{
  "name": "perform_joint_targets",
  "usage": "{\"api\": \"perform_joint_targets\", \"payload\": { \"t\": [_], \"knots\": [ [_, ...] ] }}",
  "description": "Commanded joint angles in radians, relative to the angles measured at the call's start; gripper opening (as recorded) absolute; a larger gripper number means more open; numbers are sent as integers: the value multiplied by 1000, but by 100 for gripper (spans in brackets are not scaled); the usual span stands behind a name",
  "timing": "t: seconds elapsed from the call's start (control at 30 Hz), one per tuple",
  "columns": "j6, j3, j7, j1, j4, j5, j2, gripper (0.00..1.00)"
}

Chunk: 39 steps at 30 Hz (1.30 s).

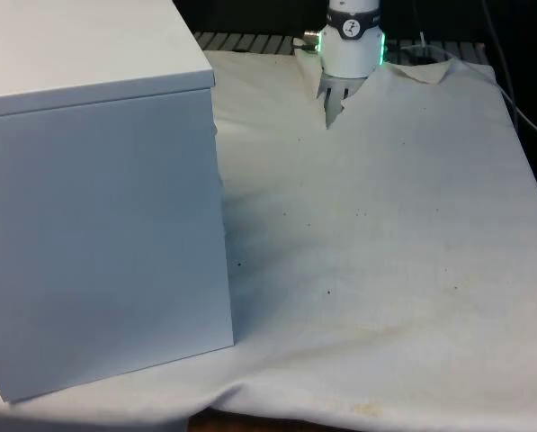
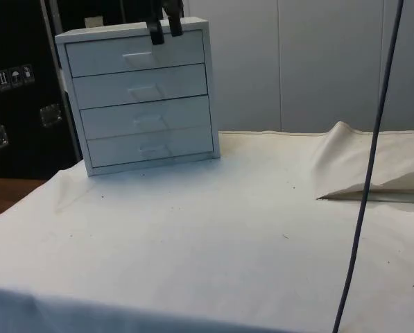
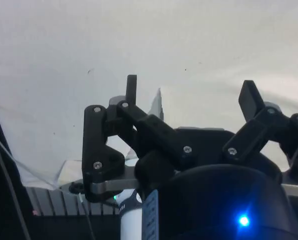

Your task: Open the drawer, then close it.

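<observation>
A white chest [image 2: 143,97] of four drawers stands at the far left corner of the cloth-covered table [image 2: 213,229] in the side view, its fronts facing that camera; in the front view it shows a blank side panel [image 1: 97,225] along the table's left edge. All four drawers sit flush and shut. The gripper [image 2: 164,28] hangs high over the open cloth, away from the chest. Its two black fingers [image 3: 132,89] stand spread apart with nothing between them, as the wrist view shows.

Each drawer front carries a raised pull handle at its middle, not a knob. The chest looks like stiff, smooth painted board, and probably light enough to slide on the cloth if pulled hard. The likely hold is a fingertip hooked behind the handle, drawn straight outward and slowly.

No brand or writing can be read on the chest. Small symbol labels [image 2: 9,76] on the dark cabinet behind it are too small to read.
</observation>
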Motion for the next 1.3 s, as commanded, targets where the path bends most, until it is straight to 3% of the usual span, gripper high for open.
{"api": "perform_joint_targets", "payload": {
  "t": [0.0, 0.4, 0.43, 0.63, 0.97, 1.03, 1.27],
  "knots": [
    [16, -1, -6, -2, 1, 6, 9, 100],
    [102, 1, 10, 5, -36, -19, -10, 100],
    [77, 0, 0, 2, -22, -5, 2, 100],
    [157, 5, 8, 6, -70, -38, -32, 100],
    [212, 5, -35, 3, -83, -50, -35, 100],
    [197, 5, -36, 3, -75, -42, -29, 100],
    [244, 0, -93, 3, -87, -54, -32, 100]
  ]
}}
